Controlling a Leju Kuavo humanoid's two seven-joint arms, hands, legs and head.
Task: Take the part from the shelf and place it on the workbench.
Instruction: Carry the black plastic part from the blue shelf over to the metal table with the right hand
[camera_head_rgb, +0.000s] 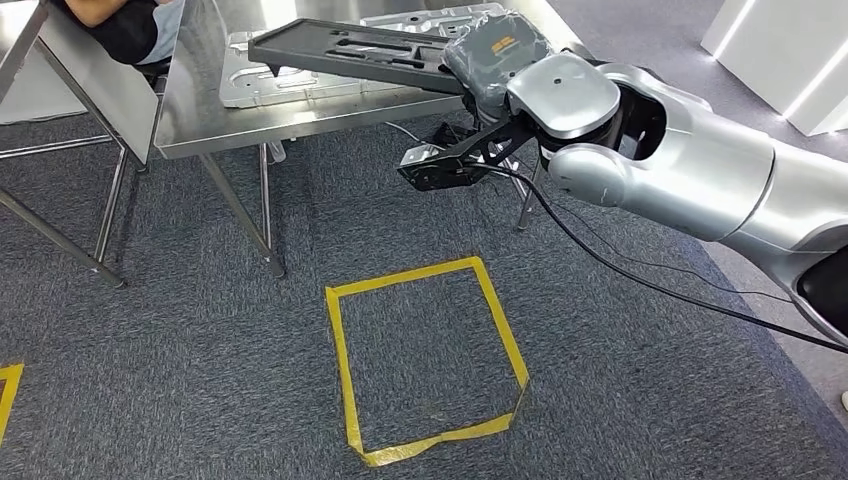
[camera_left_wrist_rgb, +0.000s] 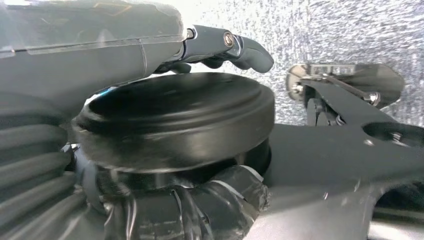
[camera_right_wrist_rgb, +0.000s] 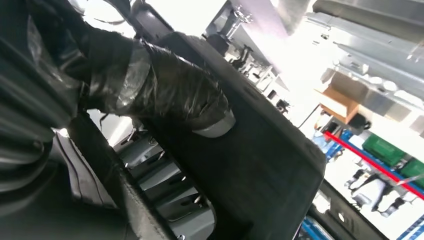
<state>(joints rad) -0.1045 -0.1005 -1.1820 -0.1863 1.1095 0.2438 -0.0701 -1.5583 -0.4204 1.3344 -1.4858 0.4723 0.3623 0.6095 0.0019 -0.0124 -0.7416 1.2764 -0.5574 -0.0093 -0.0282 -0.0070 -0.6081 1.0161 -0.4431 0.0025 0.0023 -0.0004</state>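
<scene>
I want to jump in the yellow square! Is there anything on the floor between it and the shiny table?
Just bare grey carpet between the yellow tape square and the steel table, in the head view.

Long flat black plastic part w/ slotted cut-outs, raised rim along edges; roughly level, slightly tilted, one end gripped at the right hand, other end reaching out over the shiny stainless-steel workbench. Can't tell if it touches the bench top. Right wrist view: the part's dark flat face runs close past the hand's thumb, which presses on it. Workbench top also carries silver stamped metal panels under the part.
</scene>
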